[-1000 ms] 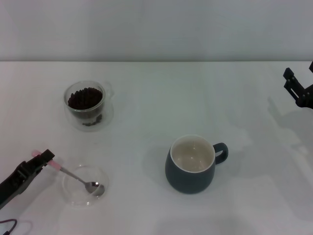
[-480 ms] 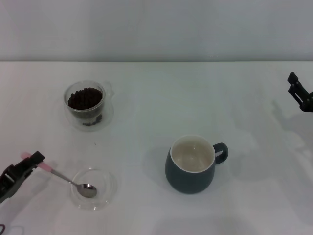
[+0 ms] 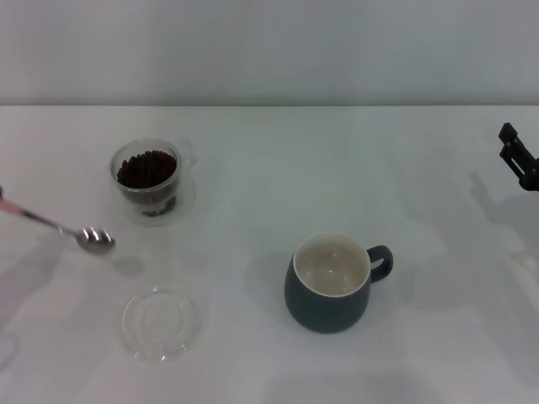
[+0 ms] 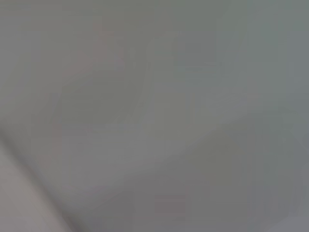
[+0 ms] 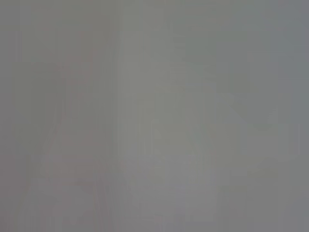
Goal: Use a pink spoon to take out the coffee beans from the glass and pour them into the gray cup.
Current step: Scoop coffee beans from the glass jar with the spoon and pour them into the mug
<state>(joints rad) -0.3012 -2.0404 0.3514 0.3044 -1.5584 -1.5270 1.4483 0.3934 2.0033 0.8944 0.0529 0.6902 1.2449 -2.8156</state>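
I am seeing the pink spoon (image 3: 63, 227) hanging at the frame's left edge; my left arm's jaws are nearly closed, my right arm's jaws open; wrist views seemingly featureless.

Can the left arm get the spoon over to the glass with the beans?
Probably yes. The pink spoon hangs in the air just to the left of the glass, and nothing stands between them. The glass's top is open, coffee beans showing.

Both wrist views: uniform grey blur, nothing identifiable. Head view: pink spoon (image 3: 59, 226) handle cut off at left edge. Right gripper (image 3: 518, 156) cropped by right edge; fingers open. Lower coffee beans (image 3: 146, 168) distorted behind the glass (image 3: 149, 182) wall.
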